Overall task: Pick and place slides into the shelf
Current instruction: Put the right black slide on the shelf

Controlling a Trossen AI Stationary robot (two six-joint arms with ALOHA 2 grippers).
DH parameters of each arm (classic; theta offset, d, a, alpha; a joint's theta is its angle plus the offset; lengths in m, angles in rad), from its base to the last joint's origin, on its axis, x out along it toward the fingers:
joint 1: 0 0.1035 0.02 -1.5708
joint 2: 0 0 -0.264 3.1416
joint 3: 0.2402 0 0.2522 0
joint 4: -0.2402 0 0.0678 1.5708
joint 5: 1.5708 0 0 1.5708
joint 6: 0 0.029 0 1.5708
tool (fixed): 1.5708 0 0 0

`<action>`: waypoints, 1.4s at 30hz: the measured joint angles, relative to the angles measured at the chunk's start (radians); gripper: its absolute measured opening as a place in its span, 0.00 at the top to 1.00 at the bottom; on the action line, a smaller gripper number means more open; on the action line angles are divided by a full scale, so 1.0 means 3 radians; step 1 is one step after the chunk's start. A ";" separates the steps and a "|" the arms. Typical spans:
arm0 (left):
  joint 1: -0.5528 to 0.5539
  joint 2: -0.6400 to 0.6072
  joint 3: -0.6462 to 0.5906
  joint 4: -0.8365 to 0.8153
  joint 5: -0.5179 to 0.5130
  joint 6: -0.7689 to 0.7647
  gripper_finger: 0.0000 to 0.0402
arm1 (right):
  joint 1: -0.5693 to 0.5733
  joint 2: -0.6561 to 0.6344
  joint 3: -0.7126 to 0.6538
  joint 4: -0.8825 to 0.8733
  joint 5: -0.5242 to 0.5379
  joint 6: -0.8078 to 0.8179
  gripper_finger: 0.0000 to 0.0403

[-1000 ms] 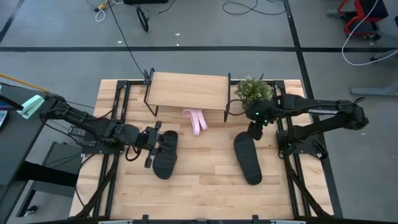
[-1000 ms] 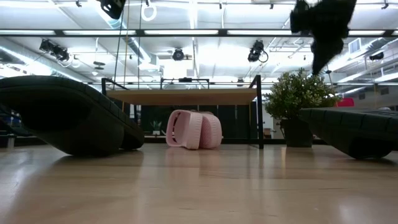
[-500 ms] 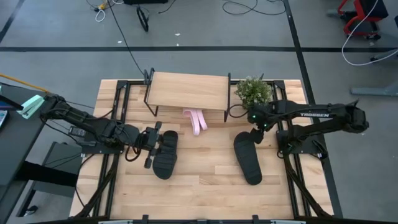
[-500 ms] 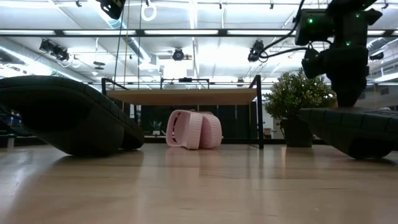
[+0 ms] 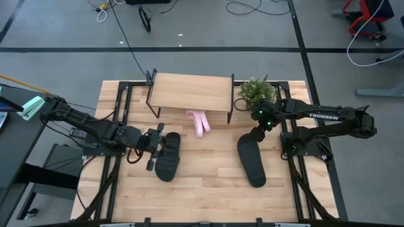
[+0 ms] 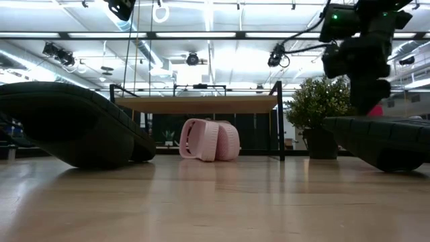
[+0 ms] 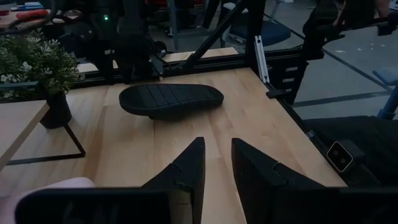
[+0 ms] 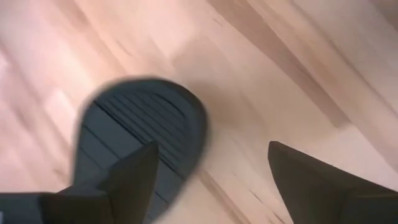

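Observation:
Two black slides lie on the table. The left one (image 5: 168, 156) (image 6: 67, 124) is beside my left gripper (image 5: 159, 146) (image 7: 217, 165), which hovers over its left edge with only a narrow gap between the fingers and nothing in it. The right one (image 5: 251, 161) (image 6: 383, 138) (image 7: 171, 101) lies sole up, ribbed tread showing. My right gripper (image 5: 257, 135) (image 6: 366, 107) (image 8: 211, 168) points steeply down, open wide just above that slide's far end (image 8: 143, 130). Two pink slides (image 5: 198, 122) (image 6: 209, 140) stand on edge, leaning together under the shelf (image 5: 191, 91) (image 6: 195, 104).
A small potted plant (image 5: 255, 93) (image 6: 322, 111) (image 7: 37, 68) stands right of the shelf, close behind my right arm. Black frame rails (image 5: 120, 107) run along the table's left and right sides. Bare wood (image 5: 208, 183) lies between the two black slides and toward the near edge.
My right gripper has come down from high above the table to just over the far end of the right black slide, tipping more steeply downward as it sank. The slides have not moved.

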 joint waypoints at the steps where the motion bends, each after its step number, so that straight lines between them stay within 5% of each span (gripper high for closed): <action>1: 0.0000 0.0000 0.0000 -0.0001 0.0000 0.0000 0.80 | 0.0000 0.0014 0.0001 0.0078 -0.0047 0.0001 0.23; 42: -0.0003 0.0000 -0.0001 -0.0023 0.0001 -0.0004 0.78 | -0.0004 0.0614 0.0006 0.0314 -0.0255 -0.0135 0.24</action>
